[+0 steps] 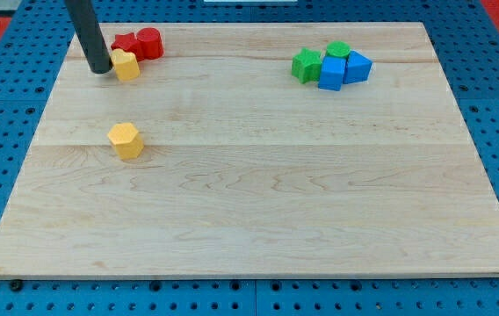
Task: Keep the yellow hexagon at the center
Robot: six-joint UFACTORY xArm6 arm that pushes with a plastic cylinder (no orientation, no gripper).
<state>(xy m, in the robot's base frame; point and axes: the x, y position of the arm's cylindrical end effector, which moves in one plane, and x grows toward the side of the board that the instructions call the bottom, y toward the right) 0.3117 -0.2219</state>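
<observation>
A yellow hexagon (126, 140) lies on the wooden board (258, 202), left of the middle. My tip (100, 68) stands near the board's top left, well above the hexagon in the view. It touches or nearly touches the left side of a second yellow block (126, 65), which is heart-shaped.
Two red blocks (138, 43) sit just above and right of the second yellow block, one rounded (149, 42). At the top right, two green blocks (306, 64) (337, 50) and two blue blocks (331, 73) (357, 67) cluster together.
</observation>
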